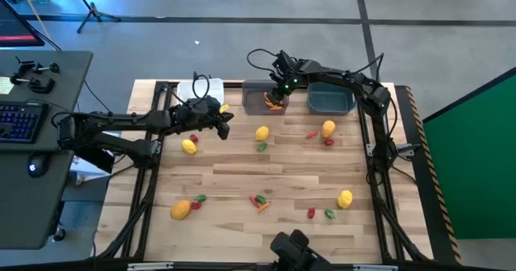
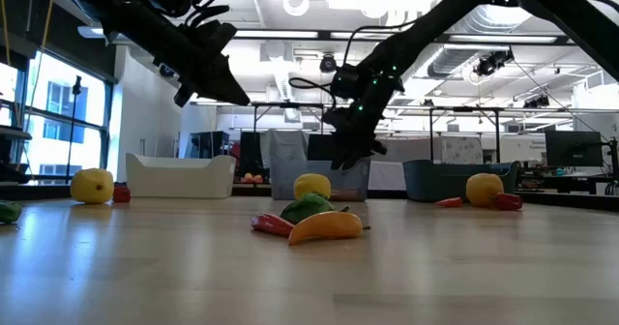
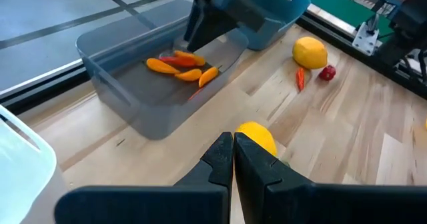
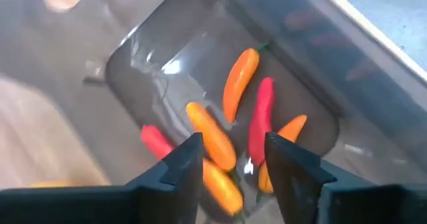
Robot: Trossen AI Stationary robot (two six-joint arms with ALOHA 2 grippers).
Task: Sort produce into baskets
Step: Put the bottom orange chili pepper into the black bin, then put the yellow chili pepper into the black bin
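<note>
From where I stand, the white bin (image 1: 196, 89) sits at the far left of the row along the back edge, and the left gripper (image 1: 225, 119) hangs in the air just in front of it, fingers pressed together with nothing between them. A yellow fruit (image 1: 189, 147) and a small red piece (image 1: 193, 138) lie just below that arm, and another yellow fruit (image 1: 262, 133) with a green bit beside it sits ahead of the fingertips; that looks the natural next pick, and I judge the fingers would need to spread well before coming down, straight over the round top so it doesn't roll. In the middle, the translucent grey bin (image 1: 256, 86) already holds several orange and red peppers (image 4: 215, 137), and the right gripper (image 4: 233, 159) hovers directly above them, fingers spread and empty, inside the line of the bin walls. Lifting straight up before swinging away would keep it off the rim. To the right, the dark teal bin (image 1: 330, 101) sits a small gap away from the grey one's side, so there is little room between them. More produce (image 1: 328, 129) is scattered across the open front of the table (image 1: 242, 174), well apart, leaving plenty of room there, though the two arms are near each other by the grey bin.
</note>
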